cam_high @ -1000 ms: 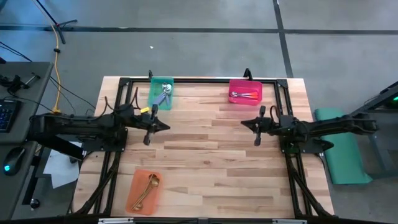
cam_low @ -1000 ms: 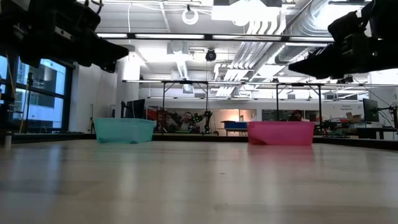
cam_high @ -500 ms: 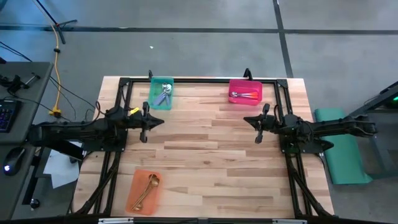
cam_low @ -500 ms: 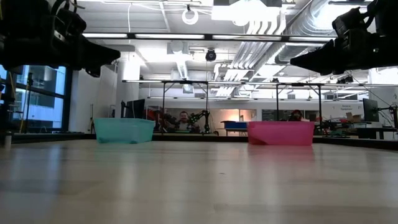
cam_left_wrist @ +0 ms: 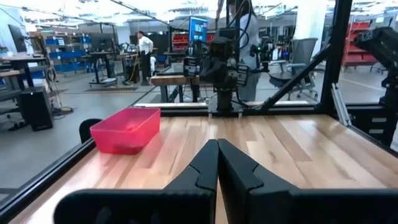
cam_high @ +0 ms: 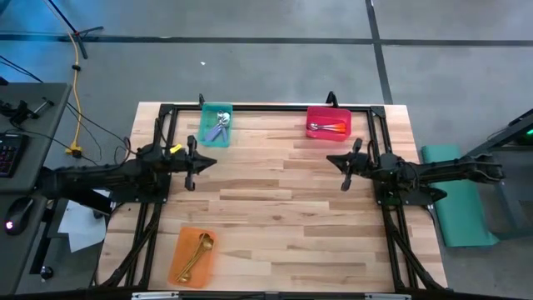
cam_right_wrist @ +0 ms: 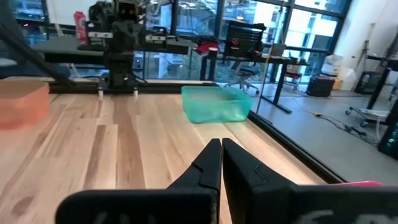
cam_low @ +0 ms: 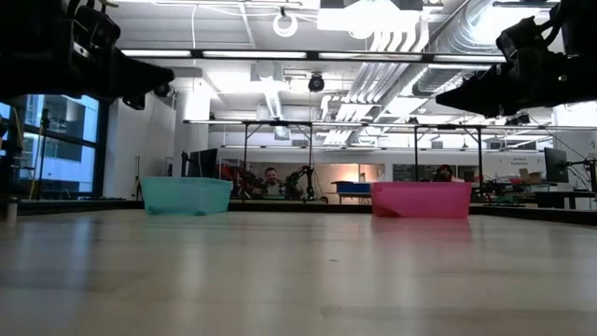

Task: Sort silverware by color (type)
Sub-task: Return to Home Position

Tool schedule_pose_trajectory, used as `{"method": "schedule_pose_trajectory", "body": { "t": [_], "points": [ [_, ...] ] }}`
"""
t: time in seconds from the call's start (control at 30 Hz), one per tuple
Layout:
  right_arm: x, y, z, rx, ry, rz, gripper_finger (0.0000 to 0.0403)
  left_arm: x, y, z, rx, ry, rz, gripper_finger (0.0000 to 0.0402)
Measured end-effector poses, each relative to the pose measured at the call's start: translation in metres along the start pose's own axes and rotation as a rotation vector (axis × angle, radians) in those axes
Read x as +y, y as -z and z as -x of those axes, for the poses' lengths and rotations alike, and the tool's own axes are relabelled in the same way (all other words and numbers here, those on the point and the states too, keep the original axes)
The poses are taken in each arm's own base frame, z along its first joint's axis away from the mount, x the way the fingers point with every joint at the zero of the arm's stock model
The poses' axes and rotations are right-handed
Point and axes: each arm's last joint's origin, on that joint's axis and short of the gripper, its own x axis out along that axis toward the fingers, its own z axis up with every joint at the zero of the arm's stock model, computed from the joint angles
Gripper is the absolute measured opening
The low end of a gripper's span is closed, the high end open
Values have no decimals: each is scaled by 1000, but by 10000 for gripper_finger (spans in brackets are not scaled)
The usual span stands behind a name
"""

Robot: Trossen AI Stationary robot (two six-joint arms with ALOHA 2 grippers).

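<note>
The silverware lies in three bins: lavender-blue-handled spoons (cam_high: 218, 127) in the teal bin (cam_high: 216, 138), orange-handled spoons (cam_high: 326, 127) in the pink bin (cam_high: 328, 111), gold spoons (cam_high: 196, 252) in the orange bin (cam_high: 190, 272). My left gripper (cam_high: 215, 159) is shut and empty, high over the table's left side. My right gripper (cam_high: 328, 161) is shut and empty, high over the right side.
The teal bin (cam_low: 186, 196) and the pink bin (cam_low: 421, 200) stand at the table's far edge; the orange bin stands near the front left. A black frame (cam_high: 266, 108) runs around the table. People show in the room far behind.
My left gripper has drawn back toward the table's left edge. My right gripper has kept about in place. Nothing on the table has moved.
</note>
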Motion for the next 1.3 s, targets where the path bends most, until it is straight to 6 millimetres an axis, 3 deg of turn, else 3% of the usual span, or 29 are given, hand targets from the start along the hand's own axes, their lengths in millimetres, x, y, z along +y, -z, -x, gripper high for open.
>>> {"method": "schedule_pose_trajectory", "body": {
  "t": [0.6, 1.07, 1.3],
  "points": [
    [-10, -12, 17, -102, 129, 16, 0, 3, 2, 25, 24, -282, 32, 0],
    [-14, -2, 30, -55, 167, -69, 0, 3, 2, 25, 26, -294, 57, 0],
    [-15, -1, 28, -59, 75, -67, 0, 3, 2, 25, 24, -293, 66, 0]
  ]
}}
